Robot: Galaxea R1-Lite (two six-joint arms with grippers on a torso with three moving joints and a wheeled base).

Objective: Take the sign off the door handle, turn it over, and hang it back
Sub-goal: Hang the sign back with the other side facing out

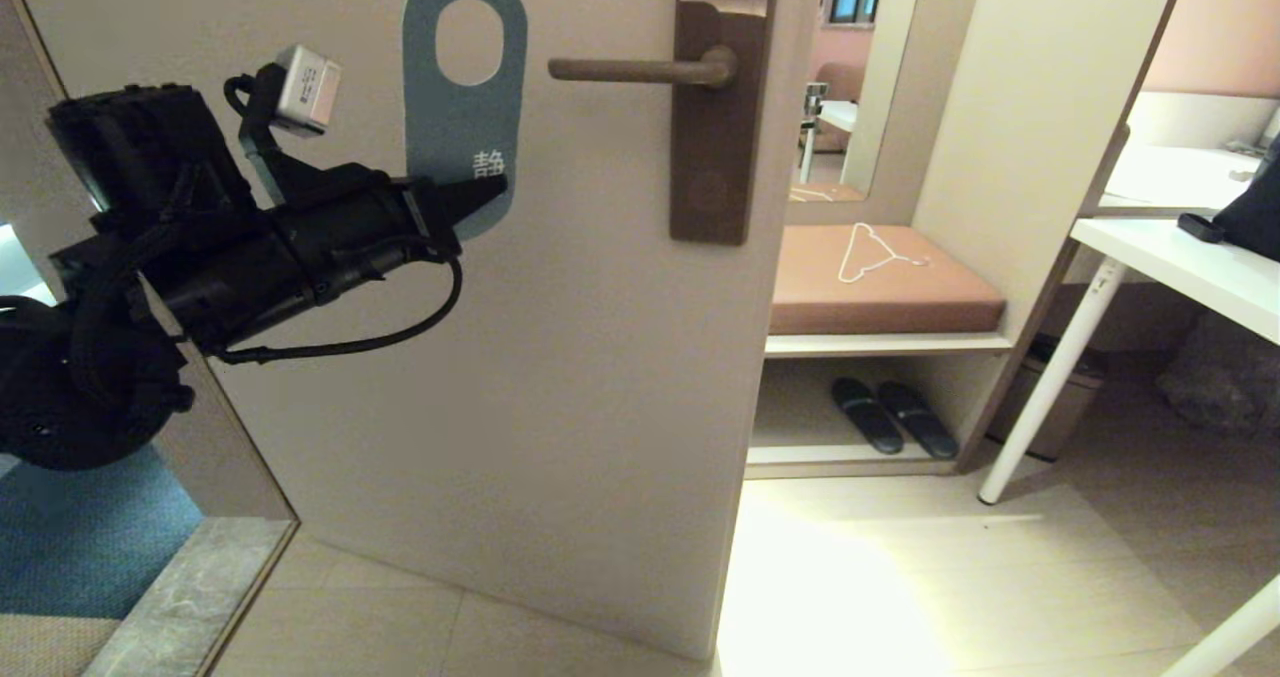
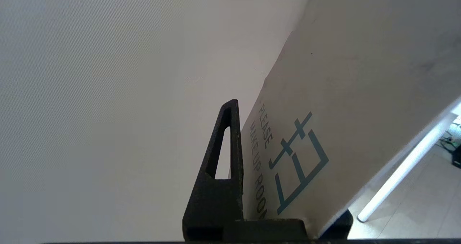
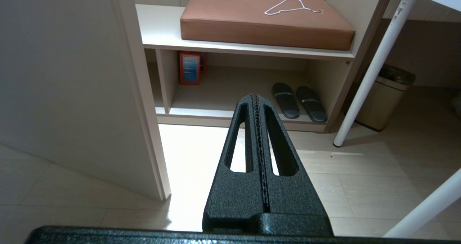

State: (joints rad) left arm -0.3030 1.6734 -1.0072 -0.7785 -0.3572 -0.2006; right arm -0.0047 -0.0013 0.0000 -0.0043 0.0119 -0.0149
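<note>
The sign [image 1: 450, 127] is off the door handle [image 1: 640, 70] and hangs upright in front of the door, just left of the lever's free end. Its slate-blue side faces the head view. Its large hole is level with the lever. My left gripper [image 1: 488, 189] is shut on the sign's lower end. In the left wrist view the sign's white side [image 2: 342, 92] reads "Please make up room", and one black finger [image 2: 230, 146] presses against it. The bronze backplate [image 1: 715, 137] stands at the door's edge. My right gripper [image 3: 255, 97] is shut and empty, held level well above the floor.
The beige door [image 1: 560, 407] fills the middle. To its right is a bench with a brown cushion [image 1: 885, 287] and a white hanger [image 1: 875, 252], with slippers [image 1: 890, 415] below. A white table [image 1: 1190, 257] and a bin [image 1: 1050, 407] stand at the right.
</note>
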